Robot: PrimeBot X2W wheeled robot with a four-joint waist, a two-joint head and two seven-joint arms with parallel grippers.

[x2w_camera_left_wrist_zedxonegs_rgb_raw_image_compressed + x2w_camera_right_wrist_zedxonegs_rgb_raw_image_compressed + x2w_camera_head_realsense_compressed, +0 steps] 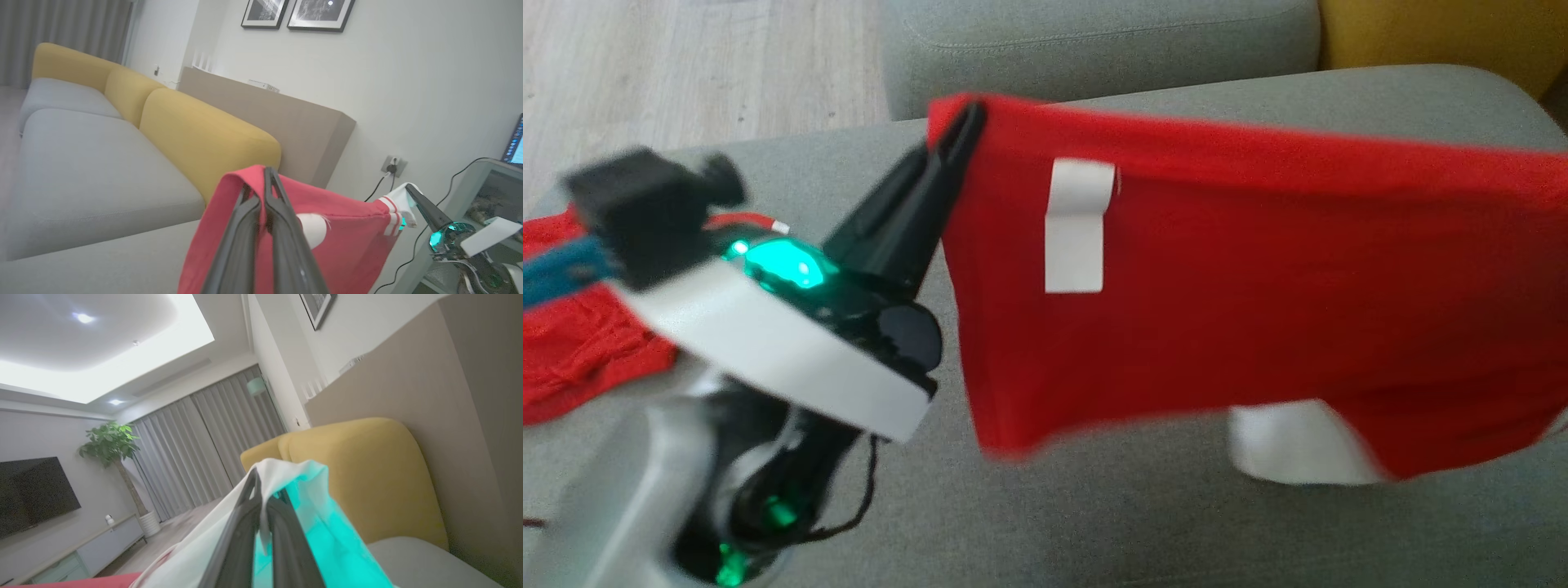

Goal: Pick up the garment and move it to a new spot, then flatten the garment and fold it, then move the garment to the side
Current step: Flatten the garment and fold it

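The garment [1258,286] is red, with a white label and a white cuff, and hangs spread in the air above the grey sofa seat [1135,523]. My left gripper [968,110] is shut on its upper left corner, and the fabric runs off the right edge of the head view. In the left wrist view the left gripper [261,175] pinches the red hem of the garment [351,237]. Farther along, my right gripper [408,191] holds the white striped cuff. In the right wrist view the right gripper [261,477] is shut on white garment cloth [212,539], tinted teal by a light.
A second red garment lies on the seat at far left. Yellow back cushions [204,134] line the sofa. A glass table [490,192] with cables stands beyond the right arm. Wooden floor [686,65] lies past the sofa.
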